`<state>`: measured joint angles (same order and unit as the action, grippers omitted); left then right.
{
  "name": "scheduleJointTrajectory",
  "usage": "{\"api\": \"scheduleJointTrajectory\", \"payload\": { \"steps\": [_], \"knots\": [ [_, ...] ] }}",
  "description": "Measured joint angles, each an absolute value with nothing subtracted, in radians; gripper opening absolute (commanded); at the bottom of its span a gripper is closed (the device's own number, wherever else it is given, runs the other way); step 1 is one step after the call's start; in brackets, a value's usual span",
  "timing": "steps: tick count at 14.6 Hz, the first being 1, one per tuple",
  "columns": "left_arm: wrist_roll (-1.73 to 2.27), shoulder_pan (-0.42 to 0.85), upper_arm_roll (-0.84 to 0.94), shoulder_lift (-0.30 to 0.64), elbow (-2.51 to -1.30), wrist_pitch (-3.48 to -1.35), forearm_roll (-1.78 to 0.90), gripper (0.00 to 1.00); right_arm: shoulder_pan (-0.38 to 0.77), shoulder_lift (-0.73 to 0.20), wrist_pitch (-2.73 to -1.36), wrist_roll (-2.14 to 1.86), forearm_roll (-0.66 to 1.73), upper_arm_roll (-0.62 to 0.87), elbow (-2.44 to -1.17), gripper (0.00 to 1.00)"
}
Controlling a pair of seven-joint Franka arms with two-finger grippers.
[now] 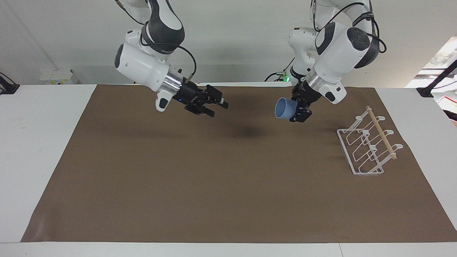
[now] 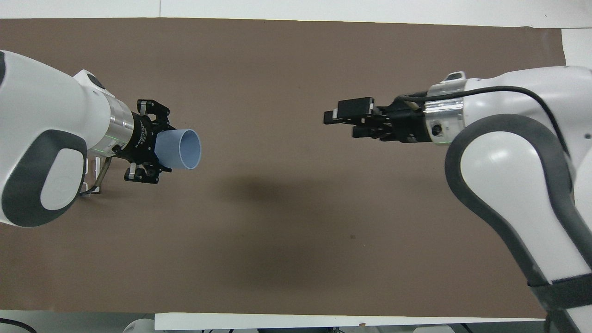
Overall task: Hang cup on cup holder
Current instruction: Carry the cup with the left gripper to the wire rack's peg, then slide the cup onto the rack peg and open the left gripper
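The cup (image 1: 284, 108) lies on its side in the air, its long axis level with the table, its mouth facing the right arm's end and its base in the left gripper (image 1: 299, 113). That gripper's fingers (image 2: 149, 107) clamp the cup's narrow end, over the brown mat (image 1: 228, 185) and short of the holder (image 1: 367, 146), which stands at the left arm's end. The right gripper (image 1: 217, 107) hangs empty over the mat, well apart from the cup, fingers spread partway.

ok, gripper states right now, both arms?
Left end effector: shut on the cup, over the mat.
Right end effector: open, empty.
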<state>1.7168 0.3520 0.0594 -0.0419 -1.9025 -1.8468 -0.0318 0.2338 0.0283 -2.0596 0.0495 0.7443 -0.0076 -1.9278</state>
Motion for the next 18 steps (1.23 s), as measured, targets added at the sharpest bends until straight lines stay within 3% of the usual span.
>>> {"api": "scheduleJointTrajectory", "payload": {
  "steps": [4,9,13,18],
  "knots": [
    [1.830,0.431,0.067,0.053,-1.893,-1.658,0.502,0.00,0.143,0.082,-1.944,0.051,0.348,-0.009,-1.902,0.99],
    [2.108,0.477,0.070,0.277,-1.855,-1.425,1.061,0.00,0.037,0.089,-1.615,0.049,0.024,-0.011,-1.709,0.99],
    [2.184,0.479,0.065,0.463,-1.773,-1.222,1.314,0.00,0.037,0.084,-1.447,0.049,-0.082,-0.005,-1.571,0.99],
    [2.193,0.451,0.054,0.532,-1.762,-1.176,1.421,0.00,0.000,0.047,-1.420,0.004,-0.086,-0.008,-1.533,0.99]
  ]
}}
